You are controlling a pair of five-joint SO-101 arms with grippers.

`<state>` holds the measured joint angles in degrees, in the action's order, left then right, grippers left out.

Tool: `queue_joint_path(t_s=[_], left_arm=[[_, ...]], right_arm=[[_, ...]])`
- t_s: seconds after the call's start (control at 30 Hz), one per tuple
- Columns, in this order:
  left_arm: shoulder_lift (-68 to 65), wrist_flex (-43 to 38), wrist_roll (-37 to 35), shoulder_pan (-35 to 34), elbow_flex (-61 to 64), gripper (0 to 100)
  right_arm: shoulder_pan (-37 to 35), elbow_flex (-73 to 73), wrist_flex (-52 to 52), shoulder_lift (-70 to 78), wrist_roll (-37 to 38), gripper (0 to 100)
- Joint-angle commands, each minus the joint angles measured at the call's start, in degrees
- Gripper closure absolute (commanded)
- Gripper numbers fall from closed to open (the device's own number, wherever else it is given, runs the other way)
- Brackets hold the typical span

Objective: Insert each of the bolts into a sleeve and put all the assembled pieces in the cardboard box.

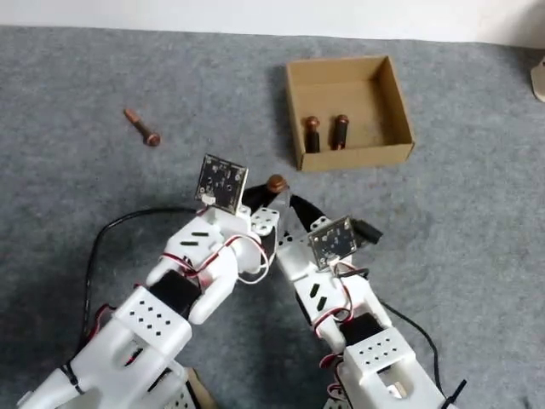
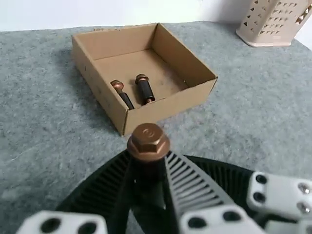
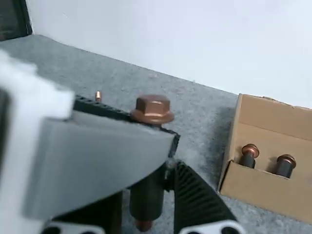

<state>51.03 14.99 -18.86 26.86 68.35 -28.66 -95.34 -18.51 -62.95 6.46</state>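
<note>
A copper hex-head bolt (image 1: 275, 183) stands upright where both arms meet, just in front of the cardboard box (image 1: 300, 119). It sits in a black sleeve (image 3: 146, 195), and its tip pokes out at the sleeve's lower end. My left gripper (image 2: 147, 168) is shut just under the bolt head (image 2: 148, 141). My right gripper (image 3: 146, 207) is shut on the sleeve lower down. The box (image 2: 97, 44) holds two assembled pieces (image 2: 144, 88) lying side by side. Another bolt (image 1: 140, 128) lies loose on the grey mat, far left of the box.
A cream perforated holder (image 2: 275, 22) stands beyond the box at the mat's right edge. A black cable (image 1: 111, 230) loops beside the left arm. The white wall (image 3: 195, 39) runs along the back of the mat.
</note>
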Motion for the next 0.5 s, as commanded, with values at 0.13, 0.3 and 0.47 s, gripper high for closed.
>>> queue_joint_path(t_s=[0.13,0.3,0.47], left_arm=[[0.1,6.2,0.1,-1.3,1.3,72],[0.2,15.4,-5.0,-1.5,-2.3,72],[0.2,20.3,-9.7,-1.5,-5.2,72]], right_arm=[[0.0,-5.1,-2.2,-1.5,0.0,99.3],[0.7,-5.9,-1.6,-1.2,0.0,99.3],[3.7,-5.8,2.2,-1.2,0.0,99.3]])
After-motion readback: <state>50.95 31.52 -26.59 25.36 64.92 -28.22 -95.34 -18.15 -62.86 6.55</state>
